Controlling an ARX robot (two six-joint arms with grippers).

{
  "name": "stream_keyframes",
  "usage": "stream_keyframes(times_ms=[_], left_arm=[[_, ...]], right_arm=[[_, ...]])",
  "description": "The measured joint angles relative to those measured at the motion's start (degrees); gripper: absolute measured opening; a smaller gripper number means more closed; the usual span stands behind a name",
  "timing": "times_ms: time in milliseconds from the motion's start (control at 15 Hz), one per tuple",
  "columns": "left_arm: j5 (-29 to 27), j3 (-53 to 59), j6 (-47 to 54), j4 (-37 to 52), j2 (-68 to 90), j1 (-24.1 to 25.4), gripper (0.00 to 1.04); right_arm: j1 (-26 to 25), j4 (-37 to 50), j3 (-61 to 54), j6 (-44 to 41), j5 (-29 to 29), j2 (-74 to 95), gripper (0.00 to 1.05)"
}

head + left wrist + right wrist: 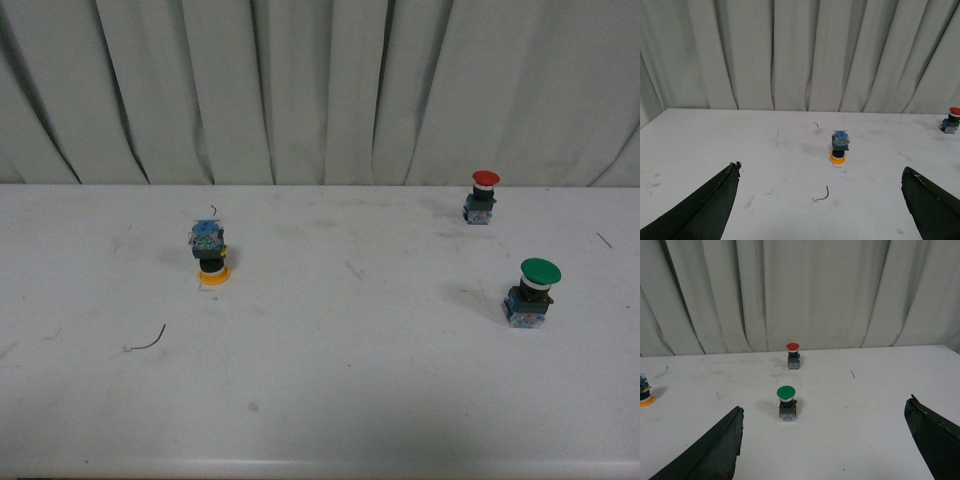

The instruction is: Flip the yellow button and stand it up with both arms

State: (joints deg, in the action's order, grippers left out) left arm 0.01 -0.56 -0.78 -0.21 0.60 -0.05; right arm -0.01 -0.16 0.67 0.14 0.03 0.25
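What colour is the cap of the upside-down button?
Yellow-orange. The yellow button stands on its cap, clearest in the front view.

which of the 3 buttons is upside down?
The yellow button: it rests on its cap, blue end on top. The red button and green button stand cap up.

Front high, wrists low, sharing yellow button [211, 262]

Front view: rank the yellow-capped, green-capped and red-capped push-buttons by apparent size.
1. Upside-down yellow-capped push-button and green-capped push-button: about equal.
2. Red-capped push-button: looks smallest, but it stands farthest back, so true size is unsure.
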Motion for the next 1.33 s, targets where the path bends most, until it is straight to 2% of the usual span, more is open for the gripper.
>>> stream_keyframes(times_ms=[1329], left_arm=[[0.00,0.00,0.00,0.00,0.00,0.00,0.98]], right_arm=[[0.00,0.00,0.00,0.00,-0.02,0.00,0.98]])
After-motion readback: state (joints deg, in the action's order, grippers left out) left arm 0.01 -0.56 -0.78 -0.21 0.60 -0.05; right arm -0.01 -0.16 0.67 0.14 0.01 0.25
